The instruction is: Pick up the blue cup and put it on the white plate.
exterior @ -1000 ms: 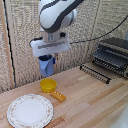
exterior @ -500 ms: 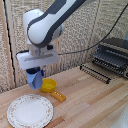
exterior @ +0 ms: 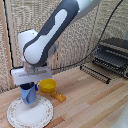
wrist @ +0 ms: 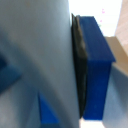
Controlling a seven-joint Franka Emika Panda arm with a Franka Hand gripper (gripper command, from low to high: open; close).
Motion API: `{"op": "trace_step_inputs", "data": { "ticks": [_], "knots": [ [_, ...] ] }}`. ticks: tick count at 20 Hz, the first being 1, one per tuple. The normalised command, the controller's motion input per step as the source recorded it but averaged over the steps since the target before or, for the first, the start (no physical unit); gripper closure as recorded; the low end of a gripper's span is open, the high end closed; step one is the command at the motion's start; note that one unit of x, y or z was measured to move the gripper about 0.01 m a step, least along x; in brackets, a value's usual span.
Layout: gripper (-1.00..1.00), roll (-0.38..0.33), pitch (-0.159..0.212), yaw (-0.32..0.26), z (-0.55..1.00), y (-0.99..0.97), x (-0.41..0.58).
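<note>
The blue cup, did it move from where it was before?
Yes. The cobalt cup, held by the gripper, went toward the exterior view's left and down, now over the white plate.

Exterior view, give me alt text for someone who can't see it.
A white robot arm holds a blue cup in its gripper over a white plate on a wooden table. A yellow pan with an orange handle sits just behind the plate, and a dark toaster oven stands at the exterior view's right.
</note>
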Motion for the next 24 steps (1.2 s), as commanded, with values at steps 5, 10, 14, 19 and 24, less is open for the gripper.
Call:
{"op": "trace_step_inputs", "data": {
  "ticks": [5, 10, 14, 19, 24],
  "knots": [
    [1.00, -0.040, 0.008, 0.024, -0.38, 0.19, 0.010],
    [1.00, -0.011, -0.002, 0.017, -0.24, 0.10, 0.030],
    [-1.00, 0.000, -0.005, 0.005, -0.06, 0.06, 0.036],
    [-1.00, 0.019, 0.073, 0.044, 0.39, 0.02, 0.138],
    [-1.00, 0.039, 0.025, 0.060, 0.60, -0.04, 0.187]
  ]
}}
